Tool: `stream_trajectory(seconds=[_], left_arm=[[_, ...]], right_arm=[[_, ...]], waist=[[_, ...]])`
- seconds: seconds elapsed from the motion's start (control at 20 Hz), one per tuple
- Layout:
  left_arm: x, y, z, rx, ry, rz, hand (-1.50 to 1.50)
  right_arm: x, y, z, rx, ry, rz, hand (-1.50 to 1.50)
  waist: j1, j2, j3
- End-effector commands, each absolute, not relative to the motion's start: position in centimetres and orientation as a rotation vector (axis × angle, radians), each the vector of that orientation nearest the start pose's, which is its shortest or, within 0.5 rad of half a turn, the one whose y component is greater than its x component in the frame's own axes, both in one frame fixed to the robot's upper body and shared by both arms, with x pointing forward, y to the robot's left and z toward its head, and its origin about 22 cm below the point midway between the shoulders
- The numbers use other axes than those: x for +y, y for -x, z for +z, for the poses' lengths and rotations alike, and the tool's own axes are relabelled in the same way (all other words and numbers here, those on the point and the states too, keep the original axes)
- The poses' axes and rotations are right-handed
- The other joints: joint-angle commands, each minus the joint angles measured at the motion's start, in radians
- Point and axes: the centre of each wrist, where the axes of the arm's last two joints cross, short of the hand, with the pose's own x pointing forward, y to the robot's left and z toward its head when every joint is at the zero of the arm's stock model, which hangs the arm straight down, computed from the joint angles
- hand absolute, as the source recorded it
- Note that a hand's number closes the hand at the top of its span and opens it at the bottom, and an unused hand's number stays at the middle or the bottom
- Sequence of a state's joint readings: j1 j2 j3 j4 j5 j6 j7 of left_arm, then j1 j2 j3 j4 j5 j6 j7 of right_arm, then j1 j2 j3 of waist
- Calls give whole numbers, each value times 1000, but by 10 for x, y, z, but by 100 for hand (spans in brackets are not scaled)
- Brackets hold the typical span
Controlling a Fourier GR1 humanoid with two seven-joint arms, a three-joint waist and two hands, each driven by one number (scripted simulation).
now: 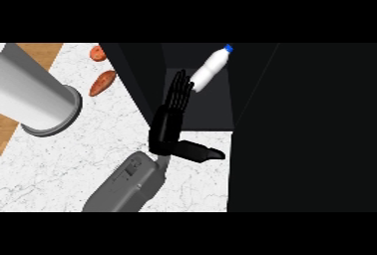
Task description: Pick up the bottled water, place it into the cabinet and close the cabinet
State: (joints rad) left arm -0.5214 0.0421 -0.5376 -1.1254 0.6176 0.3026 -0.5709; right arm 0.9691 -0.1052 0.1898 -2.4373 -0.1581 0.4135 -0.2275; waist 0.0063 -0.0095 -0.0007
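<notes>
Plainly, the fingers of the left hand are held straight and close together, stretched into the open front of the cabinet. Nothing is gripped by them. Their tips are seen right at the lower end of the bottled water, on its left side; whether contact is made cannot be told. The thumb is spread well away from the fingers and is pointed to the right, across the cabinet's front edge, with nothing pinched against it.

The bottled water is found inside the cabinet, toward its back. It is shown white, tilted, with its blue cap turned toward the cabinet's far right corner and its base nearer the fingertips. The cabinet's dark grey floor is left bare in front of it, and the dark inner walls are seen on either side.

Behind the hand, the grey forearm is laid over the white marbled counter, just outside the cabinet and to its left. The cabinet's right side is bordered by a broad black panel, by which the rest of that side is filled.

Further left of the cabinet, two reddish-brown items are seen on the counter, close to the cabinet's left wall. Well apart from the cabinet, at the far left, a large grey cylinder is seen leaning.
</notes>
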Motion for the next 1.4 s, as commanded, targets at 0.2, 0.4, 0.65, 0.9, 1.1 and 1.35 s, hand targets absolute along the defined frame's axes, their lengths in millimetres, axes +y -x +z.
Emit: stream_trajectory(seconds=[0.2,0.4,0.65,0.9,1.1,1.35], left_arm=[[98,-247,13,-1834,568,42,150],[142,-232,7,-1828,520,71,150],[179,-217,9,-1861,464,95,-150],[216,-201,14,-1866,408,178,-150],[231,-180,16,-1849,440,245,-150],[248,-168,20,-1827,438,261,-150]], right_arm=[[-254,-37,125,-1765,-309,441,150],[-245,-32,137,-1716,-419,559,150],[-237,-31,154,-1757,-503,712,150],[-226,-28,158,-1759,-549,738,150],[-213,-25,154,-1662,-707,798,150],[-205,-30,163,-1667,-774,910,150]], waist=[[12,-3,0],[9,-1,0],[-2,-2,-2],[-5,-4,-3],[0,-12,-6],[19,-15,-10]])
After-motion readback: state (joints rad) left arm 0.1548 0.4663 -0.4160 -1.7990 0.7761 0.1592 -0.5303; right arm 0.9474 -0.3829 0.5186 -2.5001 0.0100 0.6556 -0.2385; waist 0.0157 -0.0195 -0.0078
